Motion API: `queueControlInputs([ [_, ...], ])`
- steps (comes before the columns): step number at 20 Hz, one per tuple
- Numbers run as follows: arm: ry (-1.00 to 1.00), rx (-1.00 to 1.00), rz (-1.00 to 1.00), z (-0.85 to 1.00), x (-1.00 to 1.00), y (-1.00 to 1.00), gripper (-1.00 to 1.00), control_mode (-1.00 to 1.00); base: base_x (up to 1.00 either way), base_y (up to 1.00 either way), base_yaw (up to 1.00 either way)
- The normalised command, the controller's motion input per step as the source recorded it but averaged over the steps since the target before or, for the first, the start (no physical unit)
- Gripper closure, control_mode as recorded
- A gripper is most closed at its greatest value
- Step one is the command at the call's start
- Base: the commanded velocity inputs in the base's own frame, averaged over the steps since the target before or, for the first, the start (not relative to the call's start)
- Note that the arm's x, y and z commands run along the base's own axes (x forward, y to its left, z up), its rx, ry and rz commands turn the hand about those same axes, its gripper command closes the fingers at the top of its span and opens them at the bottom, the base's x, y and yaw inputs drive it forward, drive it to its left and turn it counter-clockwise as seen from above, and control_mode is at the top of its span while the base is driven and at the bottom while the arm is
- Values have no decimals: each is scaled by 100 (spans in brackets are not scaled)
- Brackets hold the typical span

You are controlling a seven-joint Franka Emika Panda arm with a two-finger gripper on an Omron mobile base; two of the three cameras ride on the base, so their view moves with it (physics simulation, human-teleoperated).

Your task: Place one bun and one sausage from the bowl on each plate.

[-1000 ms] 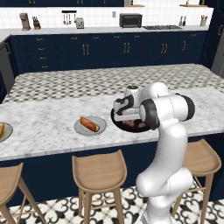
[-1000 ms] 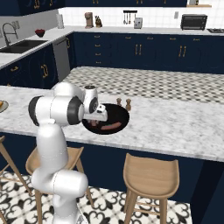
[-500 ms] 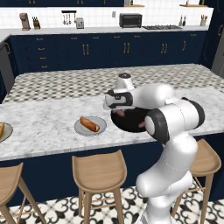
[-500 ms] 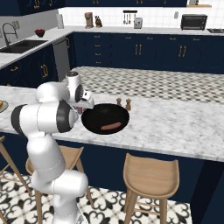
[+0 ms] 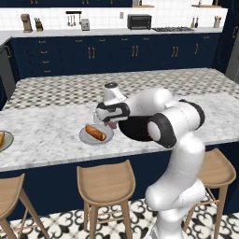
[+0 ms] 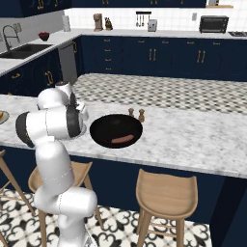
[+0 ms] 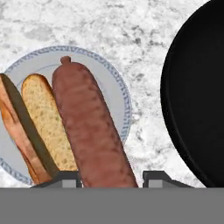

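Risk: the sausage (image 7: 92, 127) hangs over the light grey plate (image 7: 114, 83), its far end beyond the plate's middle. Let go from this height or angle, I judge it could roll over the rim onto the marble counter (image 5: 51, 135), or knock the bun (image 7: 46, 127) already lying there.
Cause: rounded, slim shape; shallow plate with little lip; bun takes up much of the plate's one side.
Gripper (image 7: 111, 177): clenched on the sausage, one finger tip on each side of its near end.
Sausage look: reddish-brown, smooth, slightly mottled, a small nub at the far tip.
Bun look: split, golden crust, pale crumb showing.
Plate place: near the counter's front edge, just beside the black bowl (image 5: 137, 130).
Bowl: one more sausage (image 6: 122, 140) lies in it.
Second plate (image 5: 3, 140): at the counter's left end, well apart, something orange on it.
Progress: as I judge, this plate needs only the release.
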Motion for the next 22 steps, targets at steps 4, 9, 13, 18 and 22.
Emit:
queueControlInputs([
  [4, 2, 0, 4, -34, 58, 8, 100, -100, 0, 0, 0],
  [9, 1, -2, 5, -34, 14, -11, -100, -100, 0, 0, 0],
  [13, 0, -2, 0, -13, -57, -30, -100, -100, 0, 0, 0],
  [18, 0, 0, 0, 9, -23, 32, -100, -100, 0, 0, 0],
  [22, -5, 10, -20, 96, -30, -44, -100, -100, 0, 0, 0],
])
